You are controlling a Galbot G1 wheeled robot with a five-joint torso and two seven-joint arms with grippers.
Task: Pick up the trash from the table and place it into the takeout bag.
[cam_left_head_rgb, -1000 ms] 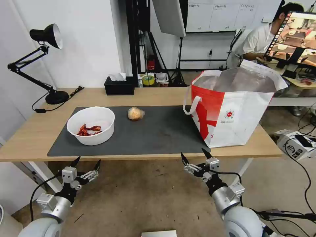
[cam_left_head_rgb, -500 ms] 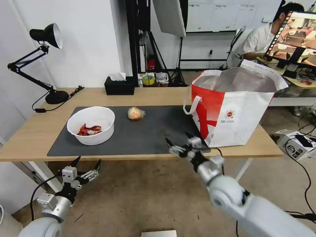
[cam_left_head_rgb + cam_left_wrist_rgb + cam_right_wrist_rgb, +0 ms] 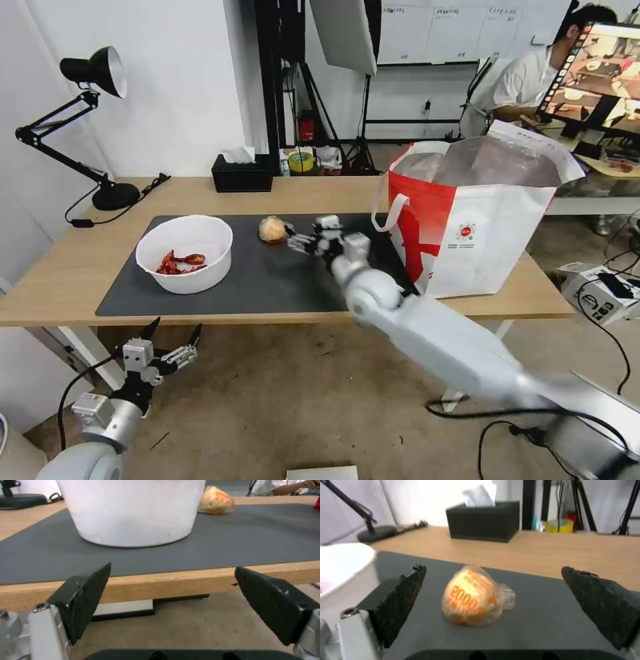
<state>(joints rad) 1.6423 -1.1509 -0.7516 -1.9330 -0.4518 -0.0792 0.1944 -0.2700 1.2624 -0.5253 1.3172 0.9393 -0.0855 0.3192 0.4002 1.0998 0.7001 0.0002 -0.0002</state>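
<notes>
We're on the reach step for the wrapped orange lump (image 3: 473,600). Right gripper (image 3: 493,602) is out over the dark mat (image 3: 313,267), fingers spread wide, nothing pinched. In the right wrist view the lump sits just ahead of the pincer, roughly centred between the two pads, not yet touched. White bowl of red shells (image 3: 185,253) is off to the pincer's left side, near but apart from the lump. Takeout bag (image 3: 480,220) stands open on the table (image 3: 67,273), behind and to the right of the pincer, close to the forearm.

Left gripper (image 3: 173,600) is parked below the table edge, in front of the bowl, fingers also spread, empty.

Our read on the next move: ease forward so the pads flank the lump, then close gently, since the wrap looks soft and slippery. Keep clear of the bowl wall on the left pad's side.
</notes>
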